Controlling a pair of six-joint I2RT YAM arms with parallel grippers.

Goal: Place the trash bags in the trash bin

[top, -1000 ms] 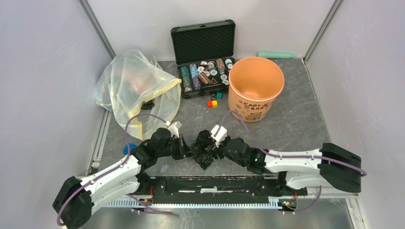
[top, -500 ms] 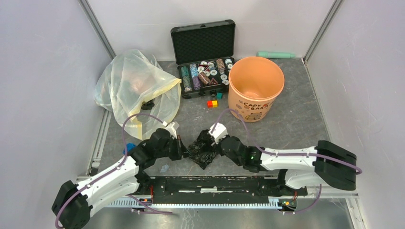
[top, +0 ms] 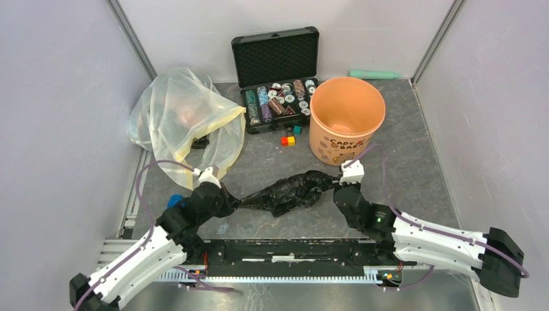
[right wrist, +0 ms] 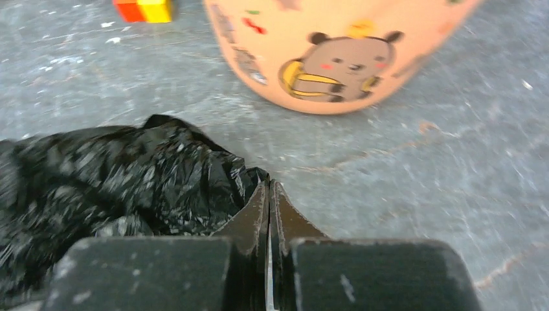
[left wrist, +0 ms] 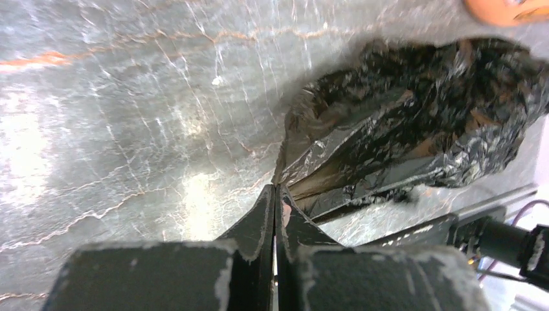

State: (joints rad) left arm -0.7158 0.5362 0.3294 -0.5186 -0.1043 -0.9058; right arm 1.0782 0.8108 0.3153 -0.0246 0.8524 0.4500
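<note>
The trash bag (top: 288,191), glossy black and crinkled, lies stretched lengthwise just over the table's near middle. Its left end is pinched in my left gripper (top: 237,203), which is shut on it; the left wrist view shows the bag (left wrist: 414,123) fanning out from the closed tips (left wrist: 275,188). Shut on the bag's right end is my right gripper (top: 335,184); in the right wrist view the black plastic (right wrist: 116,175) meets the closed tips (right wrist: 268,184). The trash bin (top: 346,120), a peach-orange bucket, stands upright just beyond the right gripper, its bear print (right wrist: 336,61) close ahead.
A big yellowish-clear bag (top: 181,120) lies at the back left. An open black case of chips (top: 277,78) stands behind, left of the bin. Small coloured cubes (top: 288,139) lie in front of the case. A green object (top: 374,74) rests by the back wall.
The right gripper has shut on the bag. Both arms have drawn apart, the right one toward the bin, pulling the crumpled bag out into a long shape.
</note>
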